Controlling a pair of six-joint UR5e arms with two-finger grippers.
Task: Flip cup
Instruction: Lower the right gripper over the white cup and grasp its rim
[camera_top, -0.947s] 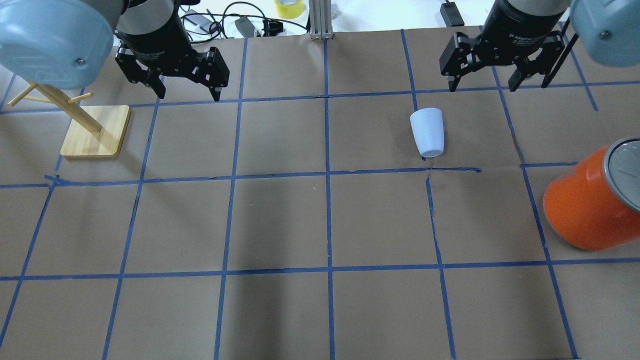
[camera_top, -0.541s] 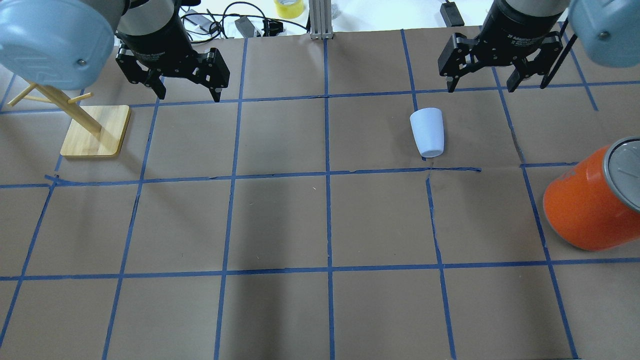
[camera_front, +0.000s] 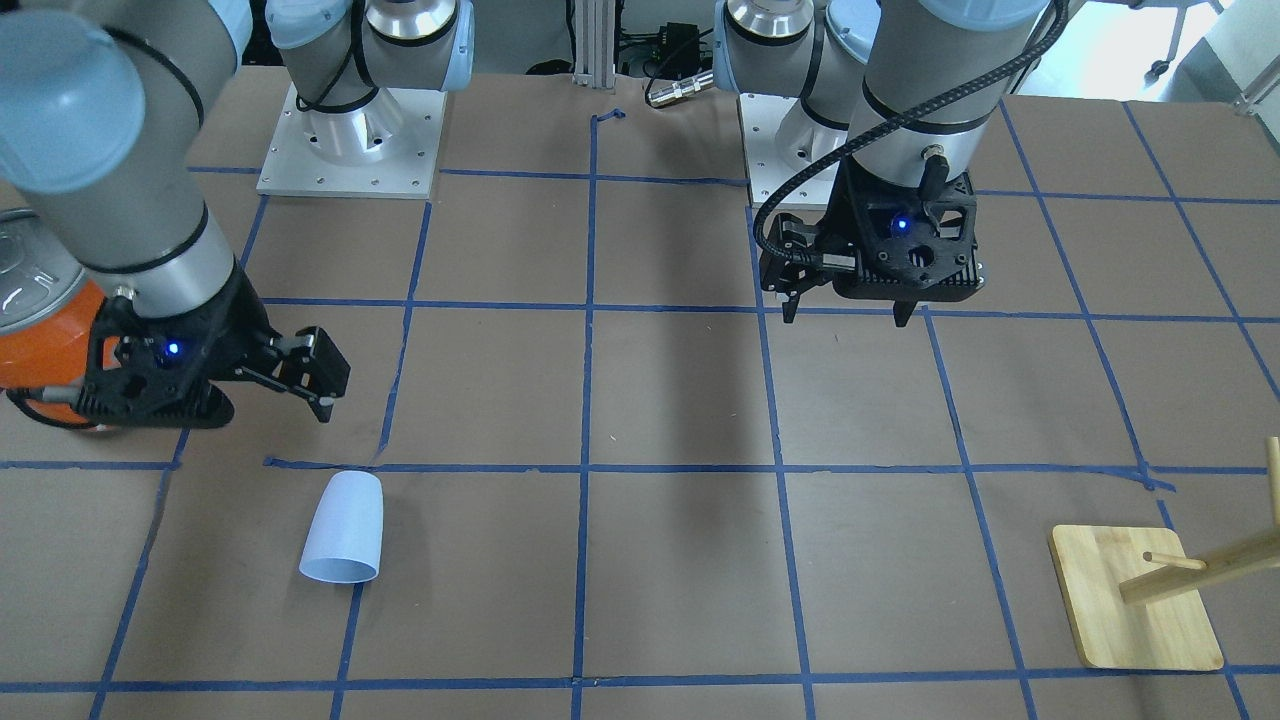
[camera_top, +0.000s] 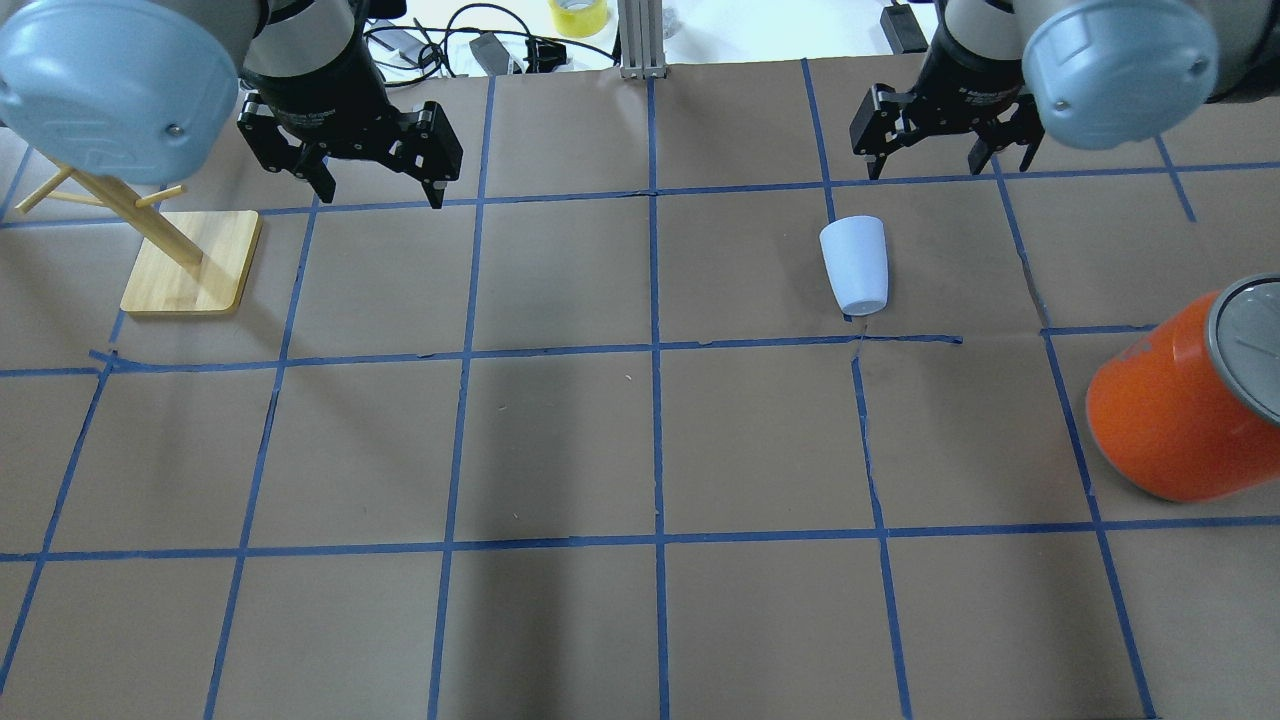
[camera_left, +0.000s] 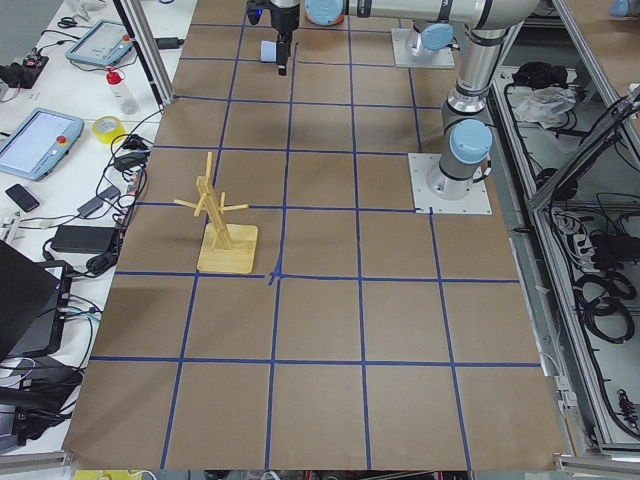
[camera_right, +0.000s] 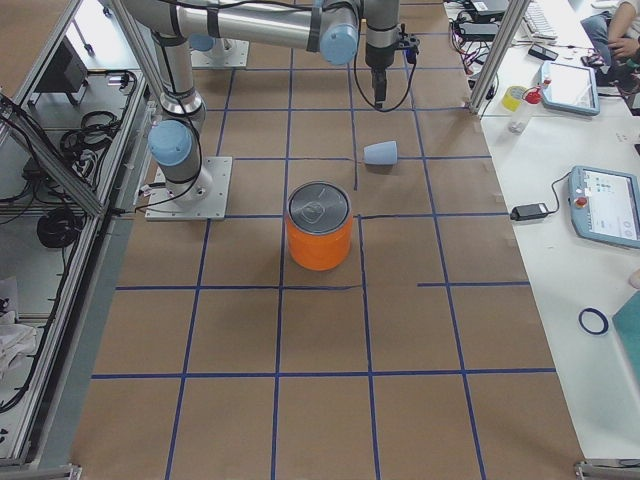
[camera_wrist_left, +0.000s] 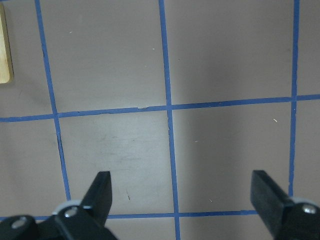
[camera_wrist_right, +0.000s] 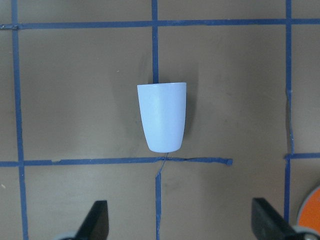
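Your right gripper has swung inward, jaws spread and empty. Ahead of it the cup lies sideways on the table, apparently centred, base nearest, rim farthest. The left gripper, likewise released, is well apart.

You're seeing silver-grey arms w/ pale-blue caps; black left gripper & right gripper; blue LEDs glowing.
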